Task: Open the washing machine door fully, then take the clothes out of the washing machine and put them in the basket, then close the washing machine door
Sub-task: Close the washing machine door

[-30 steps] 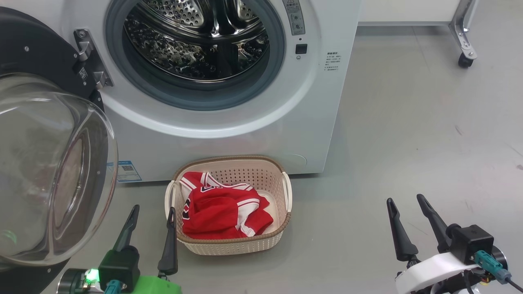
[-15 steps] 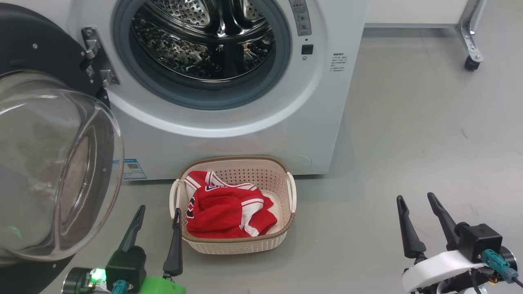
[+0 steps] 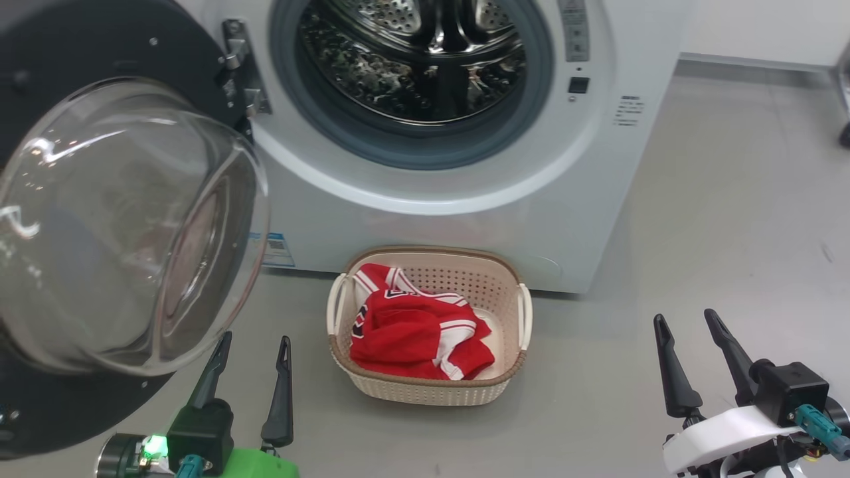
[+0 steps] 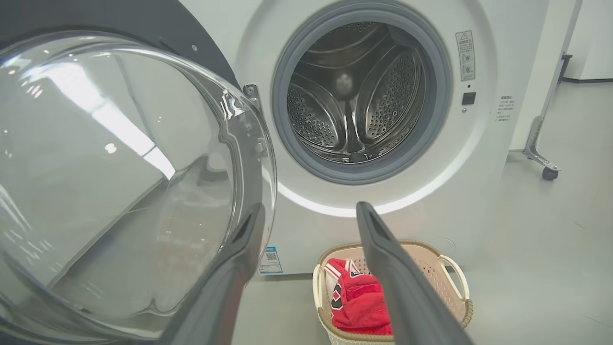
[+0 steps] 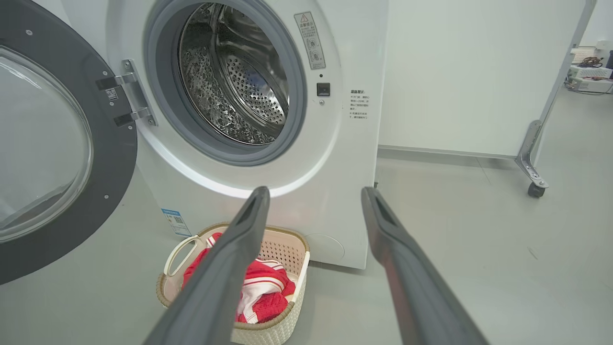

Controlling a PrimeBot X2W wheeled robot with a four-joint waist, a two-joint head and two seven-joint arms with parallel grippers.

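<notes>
Red clothes (image 3: pixel 415 332) lie in the basket (image 3: pixel 431 251), just ahead-right of the left gripper (image 3: pixel 255 338); it and the right gripper (image 3: pixel 684 316) gape wide, empty. With the drum (image 3: pixel 412 73) bare, the door (image 3: pixel 126 219), close at its left, apparently wants swinging shut.

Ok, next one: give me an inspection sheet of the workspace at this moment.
Surface: grey floor, a few faint marks.
Job's things: door swung open on the left; washing machine, its drum showing bare steel; clothes lying in the basket in front of the machine.
Clutter: nothing seen.
Grippers: left gripper and right gripper open, holding nothing.
Cables: teal plug at the right wrist.
Surroundings: white panel on a wheeled leg.
</notes>
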